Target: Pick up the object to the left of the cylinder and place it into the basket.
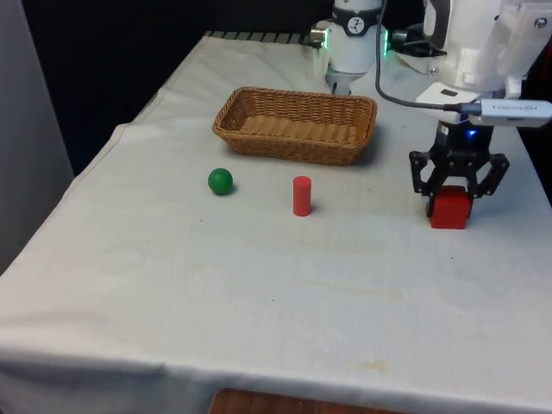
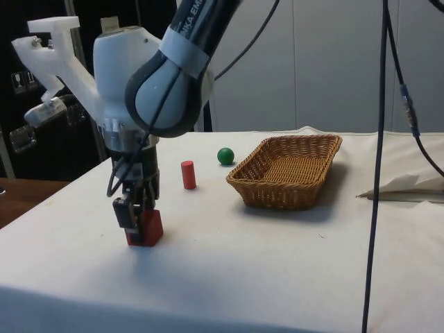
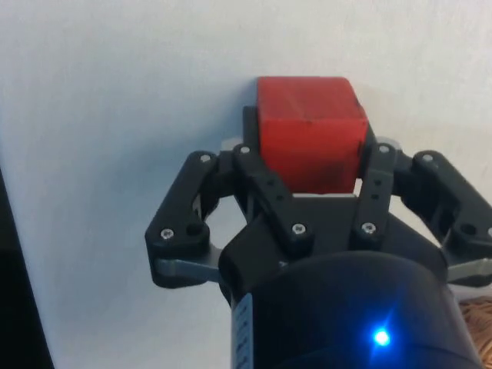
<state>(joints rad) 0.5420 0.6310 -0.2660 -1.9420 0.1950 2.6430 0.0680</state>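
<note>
Now clamped on the red cube, with the basket yet to be reached

Seen across the bench [image 1: 259,302], which is covered in a white cloth, a small upright red cylinder [image 1: 301,196] stands near the middle and serves as the reference for everything else. The red cube [image 1: 449,211] sits well apart from the cylinder, towards the front view's right, which is the robot's own left. The black gripper [image 1: 450,200] has its two fingers pressed against opposite sides of the cube, grasping it. The cube appears to rest on the cloth, not yet lifted.

On the cylinder's other side, towards the front view's left, lies a green ball [image 1: 220,181], untouched. Beyond the cylinder, towards the robot's base, stands the shallow wicker basket [image 1: 293,147], with nothing in it.

As a judgement, the task is about a third done: the right object has been reached and gripped. Lifting it, carrying it over the basket and letting go remain.

Room to move looks generous. The cloth between the cube and the basket is bare, and the path from the cube passes behind the cylinder, not over it. The cube is the object nearest the bench's edge on that side, so the safe direction is inward, towards the cylinder. The basket's rim is low, but the cube should be raised above it first.
</note>
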